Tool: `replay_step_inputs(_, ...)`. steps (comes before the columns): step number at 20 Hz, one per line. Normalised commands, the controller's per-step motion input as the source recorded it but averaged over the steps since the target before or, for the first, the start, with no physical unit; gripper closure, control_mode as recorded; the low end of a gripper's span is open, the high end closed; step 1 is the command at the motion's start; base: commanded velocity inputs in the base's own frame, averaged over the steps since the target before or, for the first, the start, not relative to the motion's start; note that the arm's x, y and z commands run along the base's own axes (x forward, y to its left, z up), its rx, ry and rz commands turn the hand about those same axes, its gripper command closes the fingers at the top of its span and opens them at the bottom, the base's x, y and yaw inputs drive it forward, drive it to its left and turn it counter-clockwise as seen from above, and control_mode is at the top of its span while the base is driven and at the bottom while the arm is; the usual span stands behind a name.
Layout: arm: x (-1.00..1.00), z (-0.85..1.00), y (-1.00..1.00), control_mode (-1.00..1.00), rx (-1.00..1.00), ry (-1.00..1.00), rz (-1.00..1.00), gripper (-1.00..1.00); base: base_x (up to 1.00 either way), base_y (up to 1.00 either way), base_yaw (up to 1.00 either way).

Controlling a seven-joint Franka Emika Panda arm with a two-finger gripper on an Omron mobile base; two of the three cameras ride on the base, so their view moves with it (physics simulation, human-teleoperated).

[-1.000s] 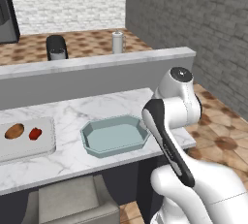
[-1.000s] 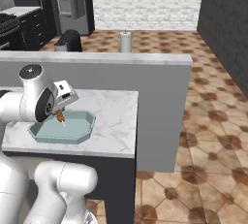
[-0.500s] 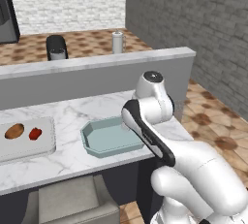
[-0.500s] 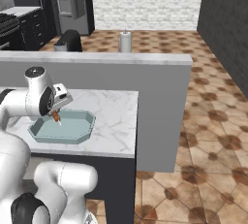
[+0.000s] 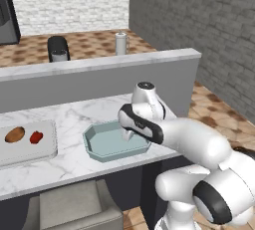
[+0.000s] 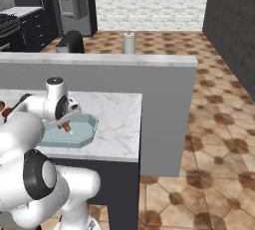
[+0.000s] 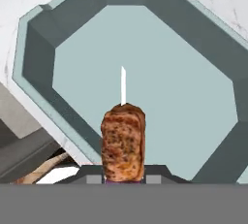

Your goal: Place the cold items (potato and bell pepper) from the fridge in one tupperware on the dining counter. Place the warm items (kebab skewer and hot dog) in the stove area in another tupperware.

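My gripper (image 7: 123, 179) is shut on the kebab skewer (image 7: 123, 145), a browned chunk of meat with a white stick tip. It hangs just above the floor of the teal octagonal tupperware (image 7: 145, 63). In the right base view the skewer (image 6: 65, 125) sits low inside that tupperware (image 6: 82, 133), under the hand. My gripper shows in the left base view, over the teal tupperware (image 5: 107, 147). Left of it on the dining counter (image 5: 74, 114), the flat whitish tupperware (image 5: 47, 147) holds the potato (image 5: 15, 134) and the bell pepper (image 5: 36, 137).
A raised grey ledge (image 5: 99, 69) runs along the counter's far side. Beyond it stand a black appliance (image 5: 58, 49) and a grey canister (image 5: 121, 43). A grey chair (image 5: 74, 209) is tucked under the near edge. The fridge (image 6: 74, 0) and stove (image 6: 7, 22) lie far back left.
My arm has swung left and lowered, bringing the skewer further down into the teal tupperware. The grip stays shut on it.
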Motion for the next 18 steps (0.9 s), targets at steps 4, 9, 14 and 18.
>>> replay_step_inputs(4, 0.59, -0.11, 0.01, -1.0, -0.04, 0.17, 0.07, 1.0, 0.0, 0.0, 0.0)
replay_step_inputs(9, 0.49, -0.21, 0.14, -1.0, -0.04, 0.07, 0.04, 1.0, 0.0, 0.0, 0.0)
replay_step_inputs(14, 0.3, -0.52, 0.08, -1.0, -0.03, 0.0, 0.03, 1.0, 0.0, 0.0, 0.0)
replay_step_inputs(18, 0.22, -0.64, 0.02, -1.0, -0.01, 0.0, 0.03, 1.0, 0.0, 0.0, 0.0)
